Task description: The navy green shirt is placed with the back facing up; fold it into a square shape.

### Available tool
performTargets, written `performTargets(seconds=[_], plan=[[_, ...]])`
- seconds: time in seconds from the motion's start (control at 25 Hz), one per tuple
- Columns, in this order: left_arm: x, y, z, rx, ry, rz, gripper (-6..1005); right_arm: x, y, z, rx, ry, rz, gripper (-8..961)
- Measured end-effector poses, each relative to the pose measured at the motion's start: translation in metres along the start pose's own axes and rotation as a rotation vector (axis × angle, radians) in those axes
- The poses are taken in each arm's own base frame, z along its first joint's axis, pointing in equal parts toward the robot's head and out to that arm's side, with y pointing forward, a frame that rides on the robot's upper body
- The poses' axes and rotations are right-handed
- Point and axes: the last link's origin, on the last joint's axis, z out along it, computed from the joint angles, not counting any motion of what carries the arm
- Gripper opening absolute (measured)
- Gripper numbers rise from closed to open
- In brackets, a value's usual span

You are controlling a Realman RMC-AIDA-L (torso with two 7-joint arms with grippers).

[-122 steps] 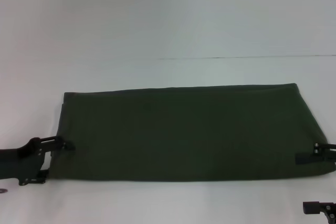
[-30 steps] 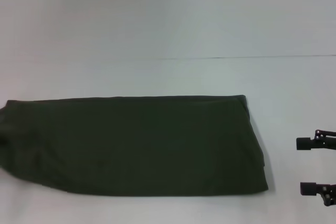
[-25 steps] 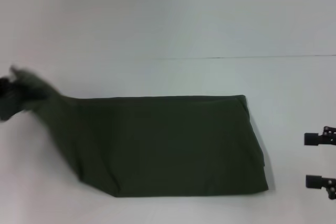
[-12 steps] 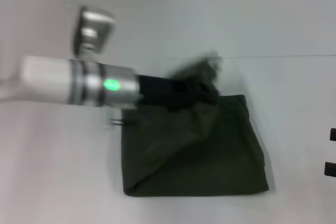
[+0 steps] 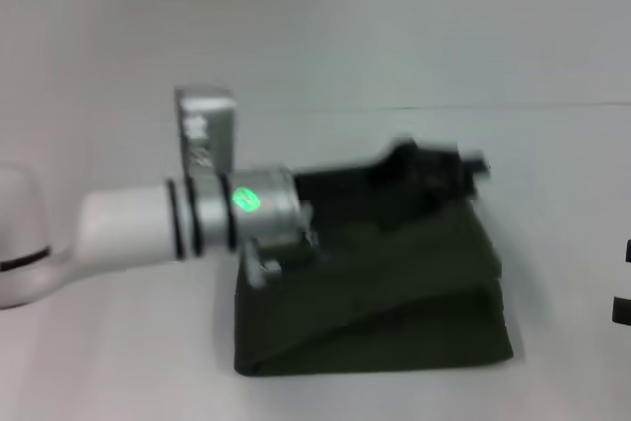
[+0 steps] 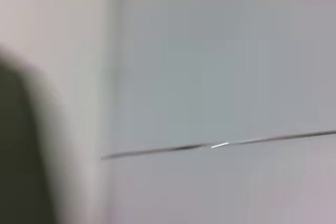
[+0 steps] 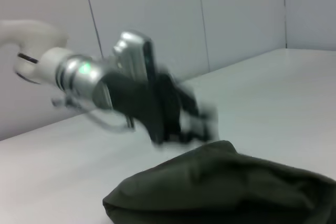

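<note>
Cloth: dark olive-green soft knit, the navy green shirt lies on the table folded over on itself into a thick, roughly four-sided bundle, a little wider than it is deep.
Shirt surface: matt and plain, with a long diagonal ridge running across the upper layer from the near-left corner up toward the far right.
Shirt edges: the near edge is straight and rounded by the fold; the right side shows two stacked layers stepping out one below the other.
Shirt in right wrist view: a low, humped mound with soft rolling creases and a blunt rounded corner toward the camera.
Left arm: a smooth white tube ending in brushed-metal rings with a small green light, then a black wrist section, reaching across above the shirt from the left.
Left gripper: black and blurred, at the far right corner of the shirt, just above the cloth; I cannot tell whether its claw is spread, closed or gripping fabric.
Left gripper in right wrist view: a dark smeared shape just over the top of the mound.
Right gripper: only two black bits at the right border of the head view, well apart from the shirt; its claw state cannot be told.
Table: smooth, pale grey-white, matt, with one thin dark seam line beyond the shirt.
</note>
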Motion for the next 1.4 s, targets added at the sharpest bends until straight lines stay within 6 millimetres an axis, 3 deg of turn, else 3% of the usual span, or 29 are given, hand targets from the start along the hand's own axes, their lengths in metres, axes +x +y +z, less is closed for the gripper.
performTargets(seconds=[0.16,0.24,0.32,0.6,0.8,1.0,1.08,1.4], plan=[[0.015,0.041,-0.043,-0.262,0.074,0.111,283,-0.004,-0.003,-0.002,0.015,-0.019,0.025,915],[0.017,0.045,-0.050,-0.280,0.086,0.154,349,-0.007,-0.005,-0.003,0.029,-0.038,0.047,915],[0.017,0.040,-0.063,-0.247,0.116,0.291,407,-0.011,-0.009,-0.005,0.052,-0.062,0.076,915],[0.002,0.001,-0.077,-0.043,0.111,0.812,628,-0.026,-0.025,-0.006,0.145,-0.168,0.167,914],[-0.011,-0.017,-0.102,0.031,0.012,1.182,840,-0.032,-0.013,0.028,-0.024,-0.082,0.117,914],[-0.016,-0.031,-0.115,0.092,-0.080,1.232,958,-0.031,0.009,0.077,-0.185,-0.022,0.070,915],[-0.020,-0.035,-0.122,0.102,-0.083,1.239,958,-0.028,0.017,0.092,-0.212,-0.010,0.037,915],[-0.029,-0.039,-0.130,0.088,-0.072,1.247,956,-0.025,0.019,0.101,-0.217,0.005,-0.003,915]])
